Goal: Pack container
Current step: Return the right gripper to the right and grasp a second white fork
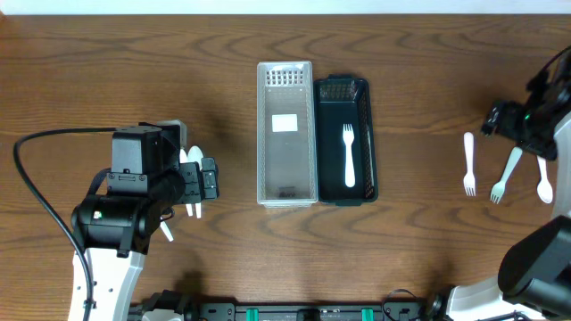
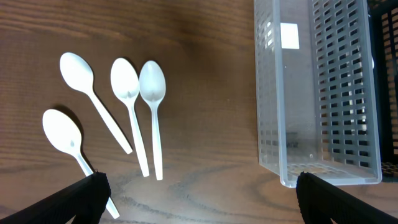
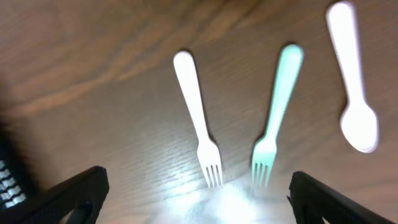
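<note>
- We find the fork (image 1: 349,153) lying lengthwise in the black bin (image 1: 360,89), tines toward the table's (image 1: 428,53) far edge.
- We read the left gripper (image 2: 199,202) as wide open over spoons (image 2: 151,118), and the right gripper (image 3: 199,199) as wide open over forks (image 3: 198,118).

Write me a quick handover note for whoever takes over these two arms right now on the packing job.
Both open and empty: left gripper hovers over four spoons beside the clear bin; right gripper over two forks and one spoon at far right.
Done: one fork lies in the black bin.
Left: seven pieces on the table to pack; clear bin holds no cutlery.
</note>
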